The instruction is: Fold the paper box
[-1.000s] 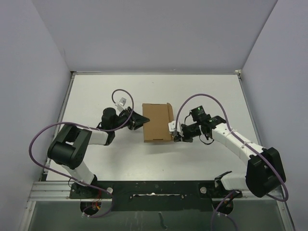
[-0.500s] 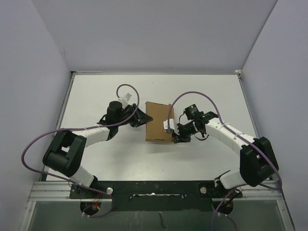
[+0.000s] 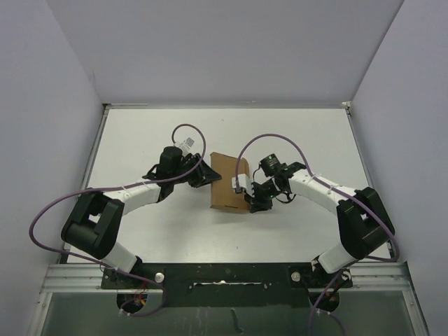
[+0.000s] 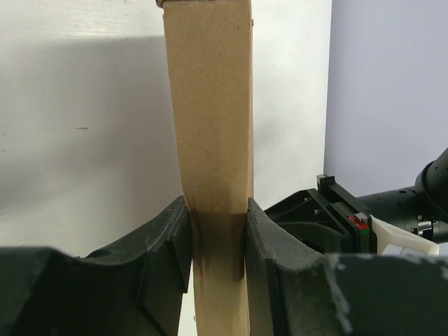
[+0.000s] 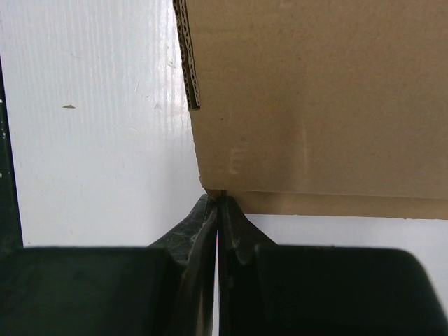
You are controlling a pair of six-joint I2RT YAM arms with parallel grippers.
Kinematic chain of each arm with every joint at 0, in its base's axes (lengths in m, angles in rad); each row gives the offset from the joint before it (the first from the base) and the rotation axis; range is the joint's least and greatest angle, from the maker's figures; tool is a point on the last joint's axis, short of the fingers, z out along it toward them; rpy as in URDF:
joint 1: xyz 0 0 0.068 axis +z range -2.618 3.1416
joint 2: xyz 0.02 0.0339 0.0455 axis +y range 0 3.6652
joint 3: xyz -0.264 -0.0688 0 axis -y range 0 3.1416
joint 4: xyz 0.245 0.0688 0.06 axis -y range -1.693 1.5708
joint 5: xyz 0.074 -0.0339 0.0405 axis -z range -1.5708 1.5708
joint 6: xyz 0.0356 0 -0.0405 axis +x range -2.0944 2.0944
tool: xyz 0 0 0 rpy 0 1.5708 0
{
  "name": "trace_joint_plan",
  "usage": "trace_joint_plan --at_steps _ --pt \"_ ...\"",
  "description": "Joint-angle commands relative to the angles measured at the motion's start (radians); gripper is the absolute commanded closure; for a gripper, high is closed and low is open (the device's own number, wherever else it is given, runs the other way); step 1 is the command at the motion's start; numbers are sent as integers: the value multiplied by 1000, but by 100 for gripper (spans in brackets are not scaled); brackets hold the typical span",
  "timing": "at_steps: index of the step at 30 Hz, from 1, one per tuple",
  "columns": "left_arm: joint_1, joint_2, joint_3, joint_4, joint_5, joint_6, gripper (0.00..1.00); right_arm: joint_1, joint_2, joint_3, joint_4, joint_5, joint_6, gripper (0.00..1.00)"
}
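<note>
Top external view: paper box [image 3: 224,180] lies mid-table [image 3: 140,140]. Left gripper [image 4: 217,210] pinches its left wall (seen edge-on); right gripper [image 5: 217,199], fingers pressed together, meets its right edge, right arm [image 3: 318,190] overlapping that side

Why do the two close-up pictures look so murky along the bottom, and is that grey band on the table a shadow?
Left wrist view: the black left jaws fill the bottom, close to the lens and slightly soft; the paper box is sharp, and yes, a soft grey shadow lies on the table left of it. Right wrist view: the right jaws look dark and soft likewise. Top view: even light, no glare.
</note>
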Motion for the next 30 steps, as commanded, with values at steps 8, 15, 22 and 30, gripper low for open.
trace_joint_plan --at_steps 8,15,22,30 --pt "59 33 -56 162 100 -53 92 1 2 54 82 -20 48 100" --pt "103 56 -100 279 158 -123 92 5 4 38 97 -12 40 100" --pt "128 144 -145 503 237 -263 92 15 6 31 105 1 27 100" --pt "129 188 -149 569 254 -301 93 23 26 41 102 22 37 100"
